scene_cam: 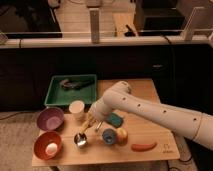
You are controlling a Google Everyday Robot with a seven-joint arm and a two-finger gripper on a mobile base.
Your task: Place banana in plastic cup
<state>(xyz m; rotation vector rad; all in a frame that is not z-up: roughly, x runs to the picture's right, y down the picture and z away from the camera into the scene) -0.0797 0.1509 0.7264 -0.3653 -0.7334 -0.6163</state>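
Note:
The banana [88, 122] is a small pale-yellow curved piece hanging just above the table, right of the plastic cup [76, 108]. My gripper [92, 120] is shut on it at the end of the white arm [150, 112], which reaches in from the right. The cup is pale, stands upright, and sits in front of the green tray. The banana is close beside the cup's lower right side, not over its mouth.
A green tray [56, 95] holding a dark object sits at the back left. A purple bowl [50, 119] and an orange bowl [40, 147] with a white ball stand at the left. A metal cup [80, 139], a blue object [108, 136], a round yellow-orange fruit [121, 135], an orange-red stick [144, 146] and a teal block [117, 119] lie in front.

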